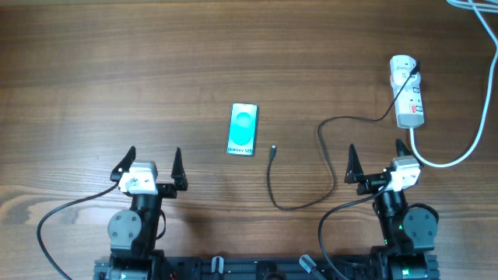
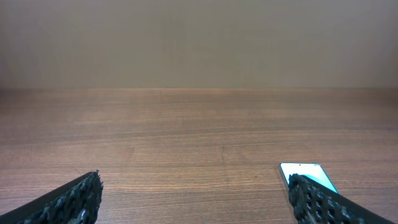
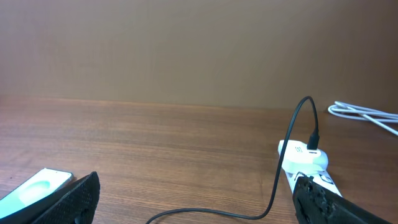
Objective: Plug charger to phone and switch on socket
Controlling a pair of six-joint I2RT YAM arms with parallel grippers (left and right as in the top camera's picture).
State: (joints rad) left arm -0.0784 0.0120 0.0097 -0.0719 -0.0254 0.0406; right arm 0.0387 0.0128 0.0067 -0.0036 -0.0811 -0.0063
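Observation:
The phone (image 1: 243, 129) lies flat at the table's middle, its cyan screen up; its top corner shows in the left wrist view (image 2: 303, 170) and its edge in the right wrist view (image 3: 34, 188). The charger (image 1: 327, 155) is a thin black cable looping from the socket (image 1: 407, 92) at the right to a plug tip (image 1: 273, 149) just right of the phone. In the right wrist view the charger (image 3: 292, 140) rises into the socket (image 3: 303, 157). My left gripper (image 1: 153, 162) and right gripper (image 1: 376, 154) both stand open near the front edge, holding nothing.
A thick white lead (image 1: 475, 117) runs from the socket round the table's right side and off the far right corner. Black cables trail from both arm bases along the front edge.

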